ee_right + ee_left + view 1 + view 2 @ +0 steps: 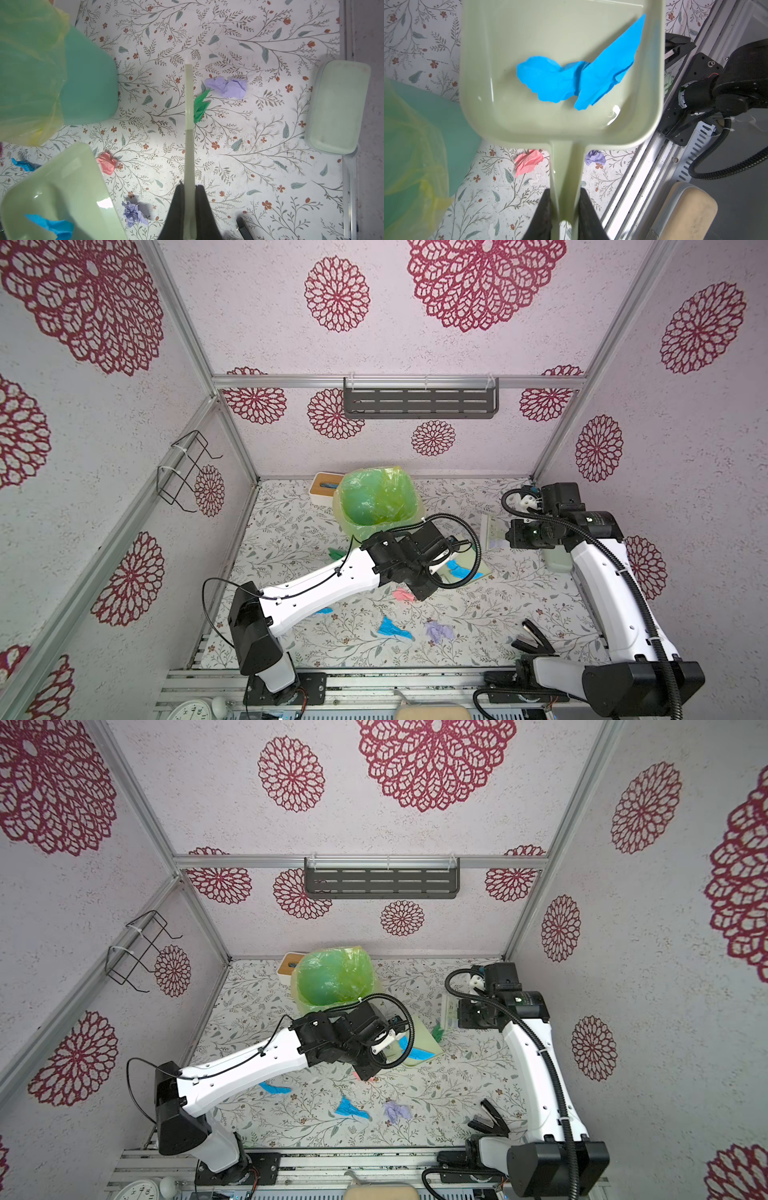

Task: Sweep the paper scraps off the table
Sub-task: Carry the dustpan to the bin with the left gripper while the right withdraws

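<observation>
My left gripper (564, 193) is shut on the handle of a pale green dustpan (529, 31), held over the table (291, 531) next to the bin. One bright blue paper scrap lies in the pan. My right gripper (189, 188) is shut on a thin pale brush (189, 104), seen edge-on. A green scrap (200, 108) touches the brush and a lilac scrap (228, 86) lies just past it. On the table are also a pink scrap (403, 594), a blue scrap (392, 628), a lilac scrap (438, 630) and a blue scrap (323, 610) under the left arm.
A teal bin (376, 497) with a yellow-green liner stands at the back middle, with a wooden-lidded white box (324, 487) behind it. A pale box (338, 108) lies by the right wall. A black stapler (534, 639) sits at the front right.
</observation>
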